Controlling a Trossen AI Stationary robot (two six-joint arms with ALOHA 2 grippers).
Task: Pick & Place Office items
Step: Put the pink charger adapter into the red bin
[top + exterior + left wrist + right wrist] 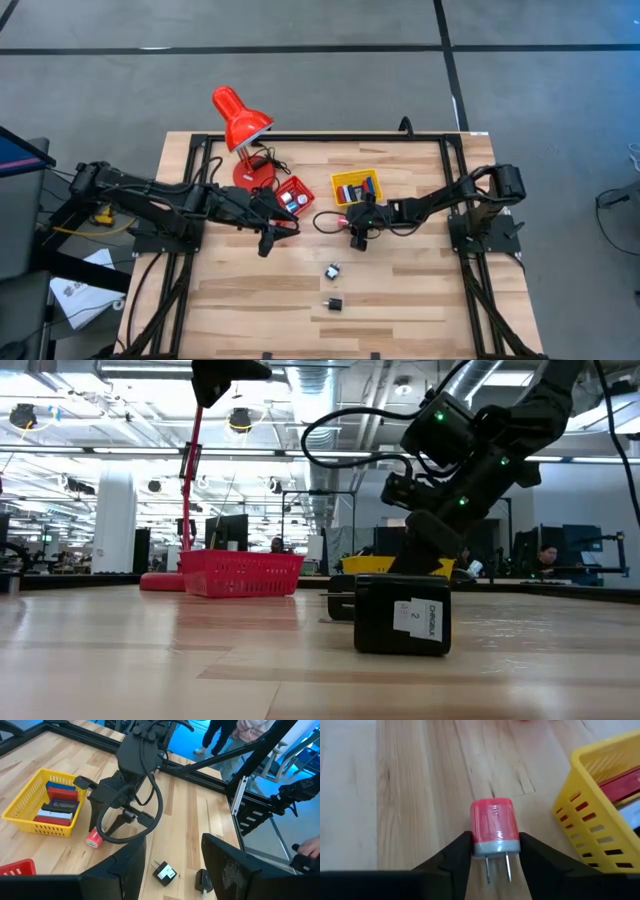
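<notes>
Your left gripper (268,243) is hanging half-open and empty near the red mesh basket (294,195). Your right gripper (494,851) is pinching the small red plastic charger plug (493,826), prongs pointing wristward, beside the yellow mesh basket (600,810).

1. a light wooden table (250,300) of long planks carries everything, with a black metal frame (320,138) along its edges.
2. a red desk lamp (240,125) stands on its round base near the far edge.
3. a red mesh basket (293,193) sits just beside the lamp's base.
4. a yellow mesh basket (358,186) sits to its right.
5. a red plug adapter (492,827) is held in the right gripper near the yellow basket.
6. 2 black plug adapters lie nearer the front, one (333,271) behind the other (334,303).
</notes>
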